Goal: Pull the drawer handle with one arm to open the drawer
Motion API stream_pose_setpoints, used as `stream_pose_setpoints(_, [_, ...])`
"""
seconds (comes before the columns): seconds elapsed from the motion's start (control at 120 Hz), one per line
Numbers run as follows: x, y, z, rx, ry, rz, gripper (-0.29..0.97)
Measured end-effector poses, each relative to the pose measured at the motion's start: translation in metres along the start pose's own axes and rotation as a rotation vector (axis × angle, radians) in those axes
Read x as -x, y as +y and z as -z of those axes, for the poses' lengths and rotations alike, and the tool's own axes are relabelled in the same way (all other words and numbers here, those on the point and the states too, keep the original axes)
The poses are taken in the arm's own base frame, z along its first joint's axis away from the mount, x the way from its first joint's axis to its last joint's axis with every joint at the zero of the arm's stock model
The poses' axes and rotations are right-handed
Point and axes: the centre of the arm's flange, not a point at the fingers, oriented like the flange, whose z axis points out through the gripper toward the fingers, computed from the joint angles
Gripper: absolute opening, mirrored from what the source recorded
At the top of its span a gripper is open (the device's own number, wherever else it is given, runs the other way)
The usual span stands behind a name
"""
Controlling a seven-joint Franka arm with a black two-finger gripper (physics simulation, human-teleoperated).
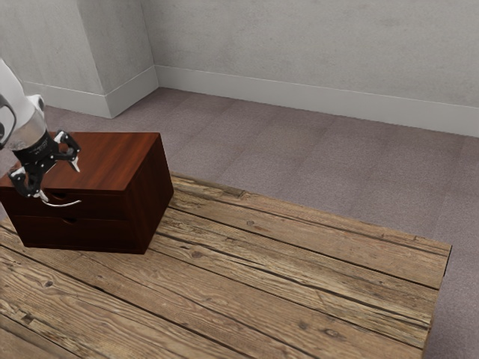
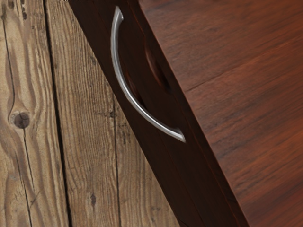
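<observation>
Dark wooden drawer [image 1: 90, 204] is judged shut; spread-fingered gripper [image 1: 51, 179] is poised at the handle's [image 2: 114, 52] eleven o'clock; lowering and clasping are needed.

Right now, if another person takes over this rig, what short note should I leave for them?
Pincer: the black two-finger pincer is open and holds nothing. It hangs at the front top edge of the dark red-brown wooden drawer box, just above the handle.
Things: the box stands on the rough wooden plank table. The curved silver metal handle sits on the upper drawer front and nothing grips it.
Done: the approach to the handle.
Left: the drawer looks shut, flush with the box. Lower the pincer around the handle, close it, then pull the drawer out.
</observation>
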Motion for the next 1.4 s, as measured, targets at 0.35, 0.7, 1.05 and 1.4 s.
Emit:
stream_pose_setpoints(0.35, [-0.021,-0.032,-0.047,0.126,0.069,0.245,0.68])
stream_pose_setpoints(0.7, [-0.021,-0.056,-0.052,0.174,0.083,0.372,0.54])
stream_pose_setpoints(1.05, [-0.027,-0.056,-0.082,0.149,0.08,0.431,0.38])
stream_pose_setpoints(1.4, [-0.032,-0.05,-0.094,0.158,0.085,0.462,0.35])
